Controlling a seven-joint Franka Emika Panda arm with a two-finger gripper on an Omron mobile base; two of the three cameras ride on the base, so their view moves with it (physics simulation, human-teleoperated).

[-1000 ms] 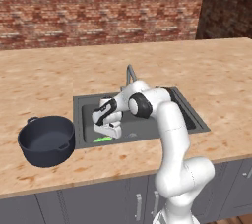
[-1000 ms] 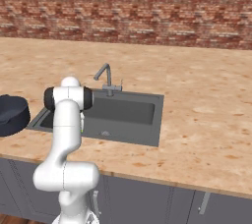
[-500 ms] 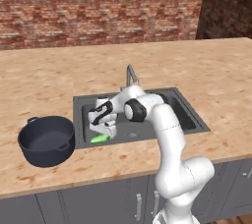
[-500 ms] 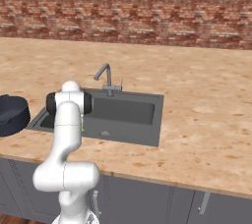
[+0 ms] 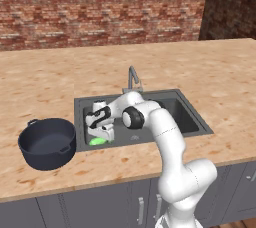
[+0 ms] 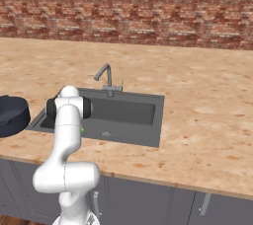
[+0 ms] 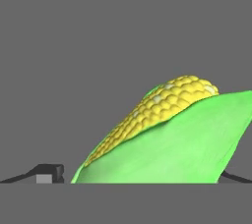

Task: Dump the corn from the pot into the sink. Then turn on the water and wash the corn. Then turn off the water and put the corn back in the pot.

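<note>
Down in the sink (image 5: pixel 192 122), your gripper (image 5: pixel 102 136) sits over the corn (image 7: pixel 172 139), fingers straddling it, though you cannot tell if they grip.

Corn (image 7: pixel 167 144) stops above hand view's bottom, between the fingertips; jaw spacing wide. Pot (image 6: pixel 11 115) clipped at left edge.

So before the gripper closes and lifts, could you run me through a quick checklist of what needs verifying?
1. Corn lies between the fingertips: ok, one tip shows on each side.
2. Gripper is down in the sink at the corn: ok.
3. Fingers touching the corn: cannot tell.
4. Water off at the faucet: ok, no stream visible.
5. Pot upright on the counter left of the sink, open to receive: ok.
</note>
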